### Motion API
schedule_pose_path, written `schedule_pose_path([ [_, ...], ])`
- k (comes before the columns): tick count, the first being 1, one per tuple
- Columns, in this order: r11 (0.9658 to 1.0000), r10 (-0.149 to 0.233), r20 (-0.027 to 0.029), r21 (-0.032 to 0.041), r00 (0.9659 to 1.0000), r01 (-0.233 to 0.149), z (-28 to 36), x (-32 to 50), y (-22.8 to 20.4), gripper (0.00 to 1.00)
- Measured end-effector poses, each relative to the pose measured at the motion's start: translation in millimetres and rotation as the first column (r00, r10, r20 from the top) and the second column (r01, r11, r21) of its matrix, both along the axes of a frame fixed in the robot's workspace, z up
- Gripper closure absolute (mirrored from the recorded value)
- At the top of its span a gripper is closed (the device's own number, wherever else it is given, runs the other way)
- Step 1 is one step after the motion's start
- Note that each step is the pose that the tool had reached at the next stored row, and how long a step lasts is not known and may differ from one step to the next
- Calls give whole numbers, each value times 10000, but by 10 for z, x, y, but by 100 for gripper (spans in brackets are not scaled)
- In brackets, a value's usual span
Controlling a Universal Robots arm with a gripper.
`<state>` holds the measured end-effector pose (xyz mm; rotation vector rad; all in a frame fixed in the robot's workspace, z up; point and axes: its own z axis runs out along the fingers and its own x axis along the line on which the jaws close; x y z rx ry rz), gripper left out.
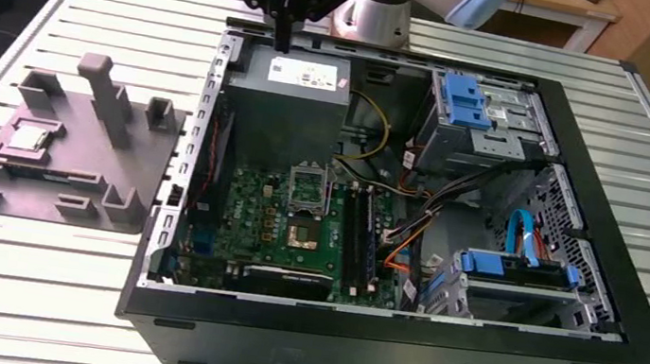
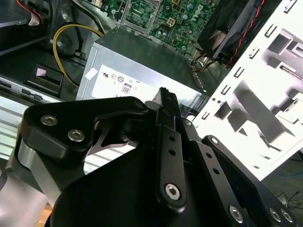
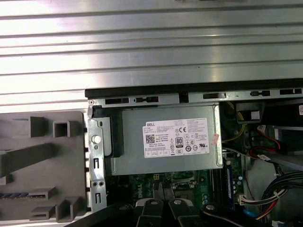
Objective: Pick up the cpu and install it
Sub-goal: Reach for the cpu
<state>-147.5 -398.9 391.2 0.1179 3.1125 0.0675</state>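
the black claw [image 1: 283,41], pressed together and empty, hangs over the open black computer case [image 1: 403,351], while the small silvery square cpu [image 1: 28,138] lies well apart toward the exterior view's left.

The gripper [image 1: 281,42] hangs just above the labelled end of the grey box [image 1: 289,105], black fingers [image 2: 168,108] pressed together, pointing straight down, holding nothing. The arm [image 1: 375,6] bends upward beyond that same end.
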Motion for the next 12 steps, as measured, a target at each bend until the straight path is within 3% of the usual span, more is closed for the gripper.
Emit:
schedule_pose_path([
  [12, 10000, 0, 0, 1, 10000, 0, -7, -27, 0, 90],
])
